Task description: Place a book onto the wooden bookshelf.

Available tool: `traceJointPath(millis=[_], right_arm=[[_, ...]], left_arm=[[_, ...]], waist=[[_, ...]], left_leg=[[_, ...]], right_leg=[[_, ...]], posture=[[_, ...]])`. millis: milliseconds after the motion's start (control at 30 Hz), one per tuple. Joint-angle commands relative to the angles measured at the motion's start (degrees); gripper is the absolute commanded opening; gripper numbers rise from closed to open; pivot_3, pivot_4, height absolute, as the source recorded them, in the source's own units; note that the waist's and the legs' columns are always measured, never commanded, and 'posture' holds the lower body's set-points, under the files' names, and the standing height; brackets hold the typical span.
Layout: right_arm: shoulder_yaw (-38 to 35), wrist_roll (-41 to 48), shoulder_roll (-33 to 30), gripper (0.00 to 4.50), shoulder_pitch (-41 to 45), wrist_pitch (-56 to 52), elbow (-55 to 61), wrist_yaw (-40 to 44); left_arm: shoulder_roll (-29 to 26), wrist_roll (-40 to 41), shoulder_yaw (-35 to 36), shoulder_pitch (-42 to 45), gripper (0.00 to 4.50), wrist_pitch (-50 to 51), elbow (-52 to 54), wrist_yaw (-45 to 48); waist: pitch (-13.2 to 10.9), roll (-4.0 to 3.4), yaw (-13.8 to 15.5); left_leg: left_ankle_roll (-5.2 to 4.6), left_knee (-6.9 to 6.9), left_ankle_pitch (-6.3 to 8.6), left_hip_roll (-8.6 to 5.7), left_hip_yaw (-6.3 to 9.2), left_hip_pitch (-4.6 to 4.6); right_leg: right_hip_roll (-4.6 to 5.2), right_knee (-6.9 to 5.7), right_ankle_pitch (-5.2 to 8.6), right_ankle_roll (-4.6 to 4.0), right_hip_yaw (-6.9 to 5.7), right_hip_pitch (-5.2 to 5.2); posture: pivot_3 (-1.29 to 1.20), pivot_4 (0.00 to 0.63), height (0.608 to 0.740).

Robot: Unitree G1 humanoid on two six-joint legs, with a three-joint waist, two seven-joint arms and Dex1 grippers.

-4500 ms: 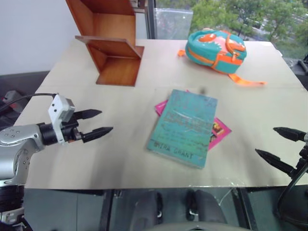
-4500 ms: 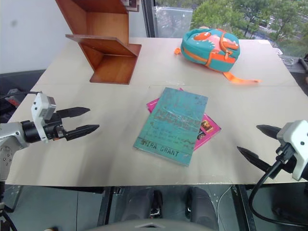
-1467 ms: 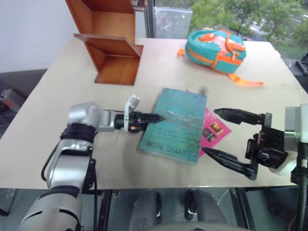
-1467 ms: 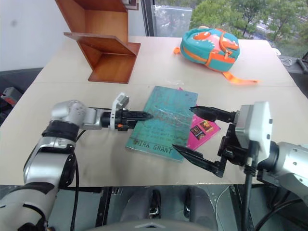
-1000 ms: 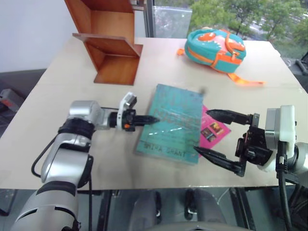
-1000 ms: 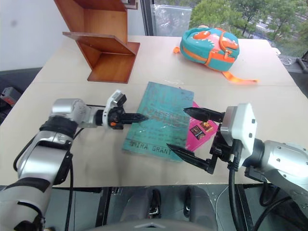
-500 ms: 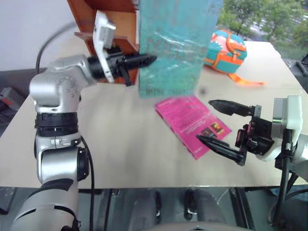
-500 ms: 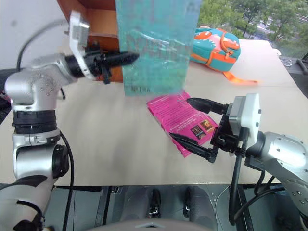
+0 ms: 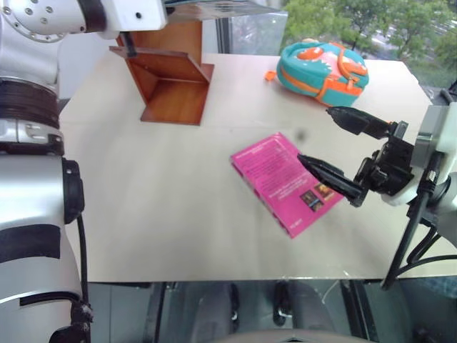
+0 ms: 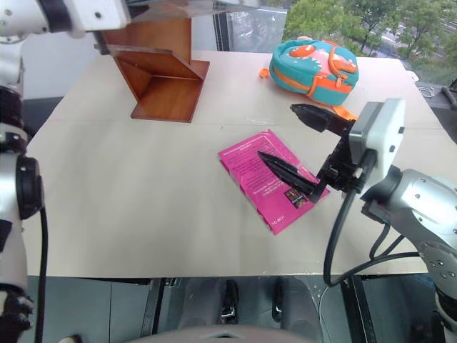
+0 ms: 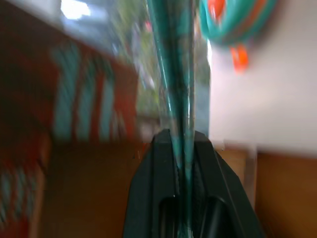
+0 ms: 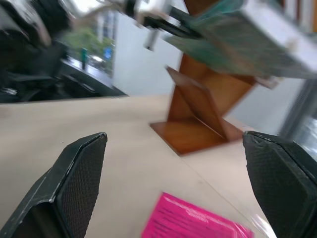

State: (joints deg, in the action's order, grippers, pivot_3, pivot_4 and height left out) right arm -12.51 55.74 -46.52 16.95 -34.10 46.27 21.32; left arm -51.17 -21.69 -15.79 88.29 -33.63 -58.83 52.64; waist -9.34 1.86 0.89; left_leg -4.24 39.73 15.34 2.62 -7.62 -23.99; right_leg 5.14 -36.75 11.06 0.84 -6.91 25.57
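We've got the left gripper [image 11: 181, 148] up at the top left of the head view, its jaws clamped tight on the teal book [image 12: 237, 32], which shows edge-on in the left wrist view and hangs in the air above the wooden bookshelf [image 9: 168, 78], clear of the bench [image 9: 164, 207]. The bookshelf stands at the upper left of the bench, its angled boards bare. Over on the right side of the frame we see the right gripper [image 9: 343, 153] with jaws spread wide and nothing between them, hovering over the magenta-pink book [image 9: 275, 175], which lies flat near the centre of the bench. At the upper right, near the far edge, we spot the teal-and-orange backpack [image 9: 321, 64], well apart from both books
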Motion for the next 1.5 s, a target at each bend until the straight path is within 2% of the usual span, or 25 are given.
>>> traceJointPath(millis=[33,267,467,500,533,600,633,733,800,933,1067,1233,1300,1367,1500], right_arm=[[-3.3,-1.7,-2.0,4.5,4.4,-2.0,-1.4,-4.4],[-2.7,0.6,-1.3,4.5,13.1,-2.6,-1.3,-5.8],[-0.9,0.3,0.1,4.5,15.9,-3.0,-0.6,-6.4],[-0.4,0.2,0.5,4.5,16.5,-3.0,-0.5,-6.7],[0.1,0.1,0.8,4.5,17.1,-3.0,-0.5,-7.0],[0.0,0.2,0.9,4.5,17.0,-3.0,0.1,-7.1],[-0.4,0.5,0.8,4.5,16.7,-3.0,0.4,-7.2],[-1.6,1.5,0.7,4.5,15.8,-2.8,1.4,-7.2],[-2.3,2.1,0.7,4.5,15.3,-2.6,1.8,-7.1],[-3.3,3.1,0.4,4.5,13.9,-2.3,2.1,-6.4],[-4.8,4.6,-0.3,4.5,12.3,-2.2,2.4,-5.7],[-8.5,7.0,-1.9,4.5,7.5,-2.2,2.5,-3.7],[-10.2,7.7,-2.7,4.5,4.8,-2.1,2.5,-2.5],[-11.8,7.9,-3.2,4.5,1.7,-2.1,2.8,-1.4],[-14.4,7.1,-3.9,4.5,-5.2,-1.8,4.3,0.7]], left_arm=[[-1.1,-6.8,-3.8,4.3,0.05,0.8,-6.0,-2.8],[1.3,-15.5,-9.7,6.9,0.05,6.1,-14.4,-12.6],[2.4,-16.9,-10.5,7.2,0.05,6.1,-17.1,-14.1],[2.1,-17.4,-10.9,7.2,0.82,6.0,-17.5,-14.1],[1.8,-17.9,-11.2,7.2,0.82,5.9,-17.7,-14.1],[1.4,-17.7,-11.0,7.2,1.8,5.8,-17.9,-14.3],[1.4,-17.4,-10.6,7.2,2.07,5.8,-18.0,-14.2],[0.9,-16.4,-9.7,7.1,3.34,4.9,-18.0,-14.0],[0.1,-15.9,-9.3,7.0,4.37,4.4,-17.8,-14.0],[-1.7,-12.8,-6.8,6.4,4.45,0.7,-17.1,-11.4],[-3.1,-6.3,-1.6,4.5,4.45,-3.6,-16.0,-3.2],[-1.8,15.1,11.2,-3.0,4.45,0.0,-7.3,23.0],[-0.8,22.5,14.6,-8.2,4.45,7.5,1.9,28.3],[0.1,28.7,16.9,-15.1,4.45,17.0,13.5,29.5],[2.1,37.7,20.5,-30.6,4.45,35.9,37.6,23.8]], waist=[[0.0,0.04,0.0],[-0.1,0.15,-0.1],[-0.1,0.16,-1.2],[-0.1,0.16,-1.3],[-0.1,0.16,-1.5],[-0.1,0.16,-1.5],[-0.1,0.16,-1.5],[-0.2,0.17,-1.4],[-0.2,0.17,-1.4],[-0.2,0.18,-1.4],[-0.2,0.17,-1.4],[-0.2,0.17,-1.4],[-0.2,0.17,-1.3],[-0.1,0.17,-1.3],[-0.1,0.12,-1.4]], left_leg=[[-0.01,0.01,0.01,0.0,0.0,0.0],[-0.03,0.03,0.02,0.06,0.0,-0.07],[-0.07,0.03,0.05,0.07,-0.09,-0.07],[-0.06,0.03,0.05,0.08,-0.09,-0.07],[-0.06,0.03,0.05,0.09,-0.08,-0.07],[-0.06,0.04,0.05,0.08,-0.09,-0.07],[-0.06,0.04,0.05,0.08,-0.09,-0.07],[-0.06,0.04,0.05,0.08,-0.08,-0.08],[-0.07,0.05,0.05,0.07,-0.08,-0.08],[-0.07,0.08,0.06,0.07,-0.08,-0.08],[-0.07,0.12,0.06,0.08,-0.07,-0.08],[-0.07,0.3,0.06,0.12,-0.03,-0.13],[-0.08,0.45,0.06,0.13,0.02,-0.19],[-0.08,0.57,0.06,0.15,0.06,-0.24],[-0.1,0.61,0.07,0.12,0.05,-0.01]], right_leg=[[0.01,-0.02,0.01,0.02,0.0,0.0],[-0.01,-0.05,0.03,0.04,0.02,0.12],[-0.01,-0.06,0.03,0.05,0.08,0.15],[-0.01,-0.07,0.03,0.05,0.08,0.16],[0.0,-0.07,0.03,0.05,0.08,0.15],[0.0,-0.08,0.03,0.05,0.08,0.15],[0.0,-0.09,0.03,0.05,0.08,0.16],[0.02,-0.08,0.03,0.04,0.06,0.15],[0.03,-0.08,0.03,0.04,0.07,0.15],[0.03,-0.09,0.03,0.04,0.06,0.15],[0.04,-0.12,0.02,0.04,0.05,0.14],[0.05,-0.23,-0.04,-0.08,0.01,0.13],[0.06,-0.29,-0.07,-0.12,-0.03,0.13],[0.04,-0.33,-0.07,-0.1,-0.05,0.12],[0.1,-0.52,-0.07,-0.08,0.2,-0.05]], posture=[[0.0,0.15,0.74],[0.0,0.15,0.74],[0.0,0.15,0.74],[0.0,0.15,0.74],[0.0,0.15,0.74],[0.0,0.15,0.74],[0.0,0.15,0.74],[0.0,0.15,0.74],[0.0,0.15,0.74],[0.0,0.15,0.74],[0.0,0.15,0.74],[0.0,0.15,0.74],[0.0,0.15,0.74],[0.0,0.15,0.74],[0.0,0.15,0.74]])
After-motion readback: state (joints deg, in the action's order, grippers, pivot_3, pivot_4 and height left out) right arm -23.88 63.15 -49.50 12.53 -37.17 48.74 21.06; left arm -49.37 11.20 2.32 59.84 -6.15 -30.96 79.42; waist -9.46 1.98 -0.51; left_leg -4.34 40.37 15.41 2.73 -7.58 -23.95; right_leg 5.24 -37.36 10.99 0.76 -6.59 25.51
